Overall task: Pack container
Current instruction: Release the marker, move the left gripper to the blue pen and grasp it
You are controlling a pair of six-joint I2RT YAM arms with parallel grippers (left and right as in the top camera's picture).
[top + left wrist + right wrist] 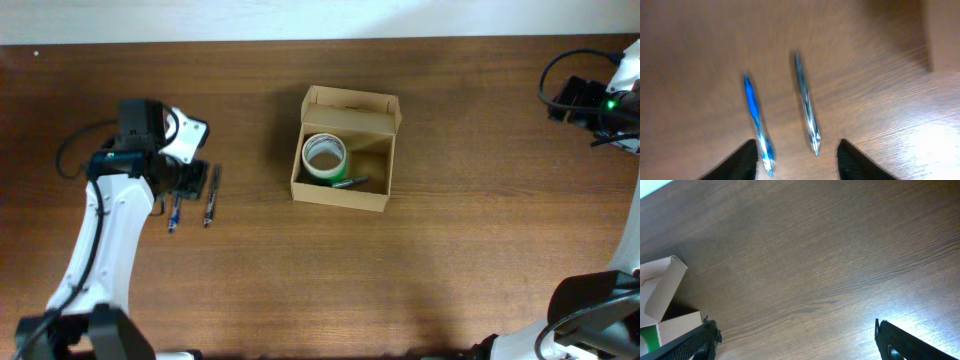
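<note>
Dark wood-grain tabletop. Left hand, jaws partly spread and gripping nothing, moving quickly well above two pens well left of the container: silver pen lined up between the fingertips, blue pen just beside it, farther from the container. Likely mid-pick of another item; next, closing squarely on one pen alone, then carrying it across to the container. At mid-table, container with flap lid raised, holding a green-edged tape roll and a greenish pen along its near wall. Far right of the container, right hand spread wide, empty.
</note>
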